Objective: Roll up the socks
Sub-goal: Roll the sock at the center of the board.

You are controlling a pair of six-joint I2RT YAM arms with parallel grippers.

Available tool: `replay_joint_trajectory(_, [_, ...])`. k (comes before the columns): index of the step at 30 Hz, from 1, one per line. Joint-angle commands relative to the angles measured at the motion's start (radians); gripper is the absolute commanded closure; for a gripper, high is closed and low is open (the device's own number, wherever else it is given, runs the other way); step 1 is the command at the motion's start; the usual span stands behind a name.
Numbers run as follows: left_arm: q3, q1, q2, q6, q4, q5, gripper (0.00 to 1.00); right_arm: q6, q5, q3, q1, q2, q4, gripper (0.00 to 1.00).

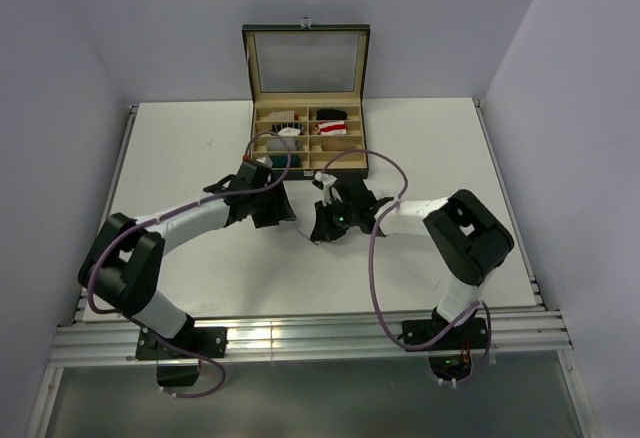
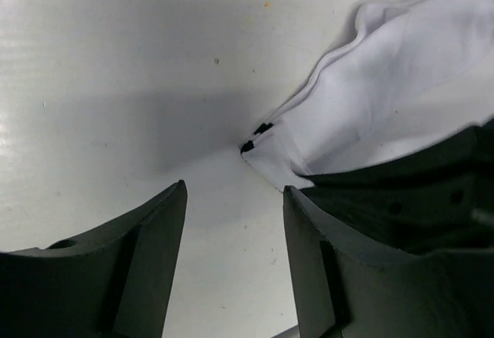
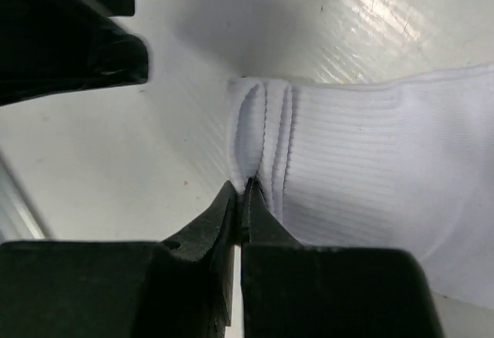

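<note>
Right gripper (image 3: 241, 190) is closed tight, its fingertips nipping the turned-over edge of a white ribbed fabric sock (image 3: 370, 160). The sock lies on the white table top (image 3: 93, 168), in front of the black compartment box with a glass lid (image 1: 330, 30). The pinch sits right at the fold, where a few layers are stacked, and I judge it is meant to keep the started roll from springing open. Left gripper (image 2: 231, 199) stands with its jaws apart over bare table, with nothing between them. The sock's corner, marked by two small dark flecks, lies just beyond its fingertips. That open stance beside the fabric looks like a release or re-grip position, leaving the other arm to hold the fold. Rolling seems barely begun, since most of the sock is spread out flat. A red-and-white sock (image 1: 330, 125) rests in a compartment of the box.
</note>
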Motion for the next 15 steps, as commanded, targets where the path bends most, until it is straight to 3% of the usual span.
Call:
replay_joint_trajectory(1, [-0.069, -0.001, -0.067, -0.115, 0.087, 0.011, 0.41, 0.148, -0.271, -0.013, -0.077, 0.053, 0.002, 1.0])
replay_joint_trajectory(8, [-0.177, -0.016, -0.081, -0.271, 0.231, 0.083, 0.43, 0.404, -0.426, -0.09, -0.172, 0.149, 0.213, 1.0])
replay_joint_trajectory(15, [-0.167, -0.045, -0.026, -0.345, 0.27, 0.081, 0.44, 0.463, -0.452, -0.124, -0.223, 0.2, 0.283, 1.0])
